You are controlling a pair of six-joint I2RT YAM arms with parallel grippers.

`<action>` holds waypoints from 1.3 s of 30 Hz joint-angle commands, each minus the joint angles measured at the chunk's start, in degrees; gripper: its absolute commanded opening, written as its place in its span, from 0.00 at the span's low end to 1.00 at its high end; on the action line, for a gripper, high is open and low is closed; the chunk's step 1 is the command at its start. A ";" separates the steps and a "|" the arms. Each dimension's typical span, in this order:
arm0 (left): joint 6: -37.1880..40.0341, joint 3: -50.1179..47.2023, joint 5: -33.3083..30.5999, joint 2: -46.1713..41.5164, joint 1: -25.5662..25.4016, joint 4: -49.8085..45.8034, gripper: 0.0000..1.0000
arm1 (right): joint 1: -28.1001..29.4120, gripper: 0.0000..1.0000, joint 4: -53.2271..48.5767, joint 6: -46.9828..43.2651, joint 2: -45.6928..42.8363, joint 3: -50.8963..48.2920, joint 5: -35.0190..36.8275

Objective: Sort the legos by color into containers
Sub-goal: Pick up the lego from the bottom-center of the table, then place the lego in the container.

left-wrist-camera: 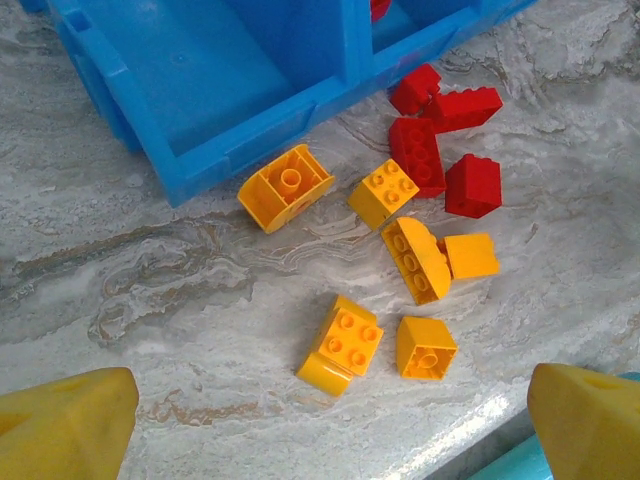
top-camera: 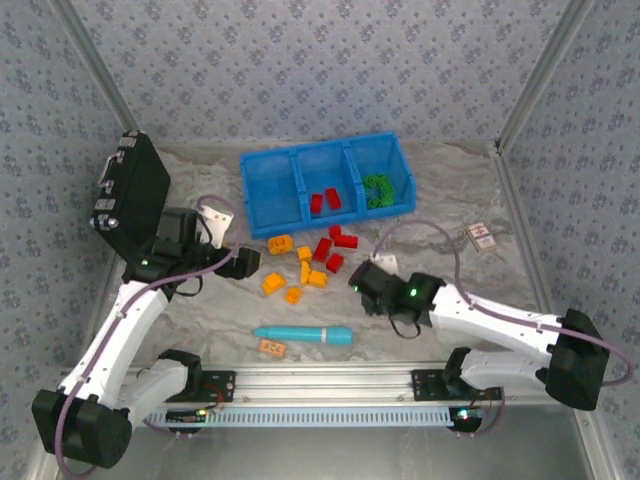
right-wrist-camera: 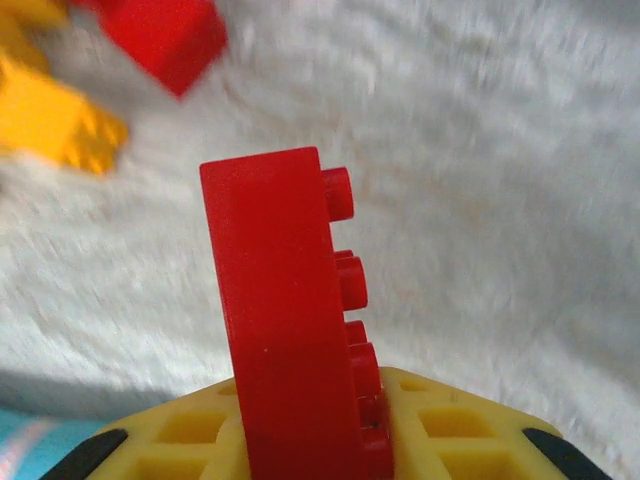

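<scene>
Right tool (top-camera: 358, 282) is clamped on a red lego (right-wrist-camera: 280, 300). The brick stands on end between my yellow fingers (right-wrist-camera: 450, 440), studs facing right, clear of the marbled counter (top-camera: 200, 320). From above, that tool sits just right of the loose pile, near a red brick (top-camera: 335, 263).

Left tool (top-camera: 247, 262) is spread wide with nothing in it, its yellow fingertips (left-wrist-camera: 65, 425) at the bottom corners of the left wrist view. Under it lie the orange-yellow legos (left-wrist-camera: 342, 342), one of them overturned (left-wrist-camera: 287, 186) right against the front wall of the blue bin (top-camera: 270, 222). A small cluster of red bricks (left-wrist-camera: 440, 150) lies beside them, also close to the bin.

The bin sits at the back of the counter. Its middle compartment holds red bricks (top-camera: 325, 200) and its right compartment holds green ones (top-camera: 376, 190).

Nearer my bases, a cyan cylinder (top-camera: 303, 334) lies flat, with one orange brick (top-camera: 272, 347) just beside its left end. A black case (top-camera: 130, 195) stands at the far left.
</scene>
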 commanded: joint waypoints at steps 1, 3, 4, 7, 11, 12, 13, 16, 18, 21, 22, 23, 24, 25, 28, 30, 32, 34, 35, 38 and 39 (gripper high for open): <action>0.19 0.67 -0.14 0.29 0.44 -0.71 1.00 | -5.83 0.30 2.90 -14.24 3.06 6.53 -2.22; 0.06 0.57 -0.05 0.60 0.50 -0.71 1.00 | -9.42 0.30 5.68 -19.66 7.73 11.22 -3.94; 0.10 0.58 -0.06 0.80 0.44 -0.80 1.00 | -10.63 0.30 7.43 -21.59 9.80 13.35 -4.63; 0.06 0.20 -0.56 1.51 0.40 -0.80 1.00 | -13.46 0.30 12.30 -27.00 17.41 20.55 -7.73; -0.36 0.05 -0.98 3.17 0.33 -1.06 1.00 | -15.36 0.29 15.36 -31.00 28.28 31.51 -9.70; -0.43 0.05 -0.93 3.63 0.20 -1.06 1.00 | -15.55 0.29 15.96 -31.40 30.63 33.89 -9.96; -0.52 0.04 -0.80 4.04 0.15 -1.08 1.00 | -15.79 0.29 16.41 -31.60 32.52 35.68 -10.10; -0.56 0.22 -0.71 5.39 -0.04 -1.06 1.00 | -16.73 0.29 16.62 -31.38 38.31 41.13 -10.34; -0.73 0.52 -0.92 6.50 -0.02 -1.14 1.00 | -17.71 0.29 16.78 -30.79 41.88 44.09 -11.26; -2.66 0.73 -1.74 8.35 -0.11 -0.72 1.00 | -19.00 0.29 16.20 -30.46 46.55 48.29 -12.91; -4.49 1.04 -2.87 9.36 -0.11 -0.59 1.00 | -19.42 0.30 15.68 -30.59 48.49 50.16 -13.62; -6.25 1.29 -3.60 10.36 -0.11 -0.61 1.00 | -19.79 0.30 15.28 -30.69 49.85 51.64 -13.87; -6.97 2.04 -3.81 11.33 -0.20 -1.35 1.00 | -20.06 0.30 14.97 -30.78 51.08 53.02 -14.22; -8.45 2.65 -4.86 12.19 -0.54 -1.38 1.00 | -20.49 0.31 14.55 -30.95 52.33 54.54 -14.64; -11.85 3.58 -7.71 13.64 -2.32 -0.62 1.00 | -21.88 0.32 13.14 -31.04 55.97 58.83 -16.16; -14.79 3.92 -12.46 14.57 -4.63 0.31 1.00 | -22.69 0.34 13.04 -31.07 57.36 60.33 -17.21; -18.45 3.80 -14.38 16.08 -7.44 3.21 1.00 | -23.24 0.37 13.16 -31.09 58.29 61.39 -18.60; -21.54 3.87 -16.65 18.21 -10.33 5.90 1.00 | -23.55 0.41 13.93 -31.28 58.40 61.34 -19.95; -23.12 4.04 -18.32 19.61 -11.86 7.13 1.00 | -23.61 0.44 14.18 -31.39 58.40 61.40 -20.22; -26.52 4.91 -23.09 23.73 -15.35 9.93 1.00 | -23.81 0.47 15.15 -31.86 57.51 60.40 -21.05; -27.39 5.17 -24.54 25.12 -16.15 10.59 1.00 | -23.90 0.47 15.81 -31.88 56.93 59.66 -21.48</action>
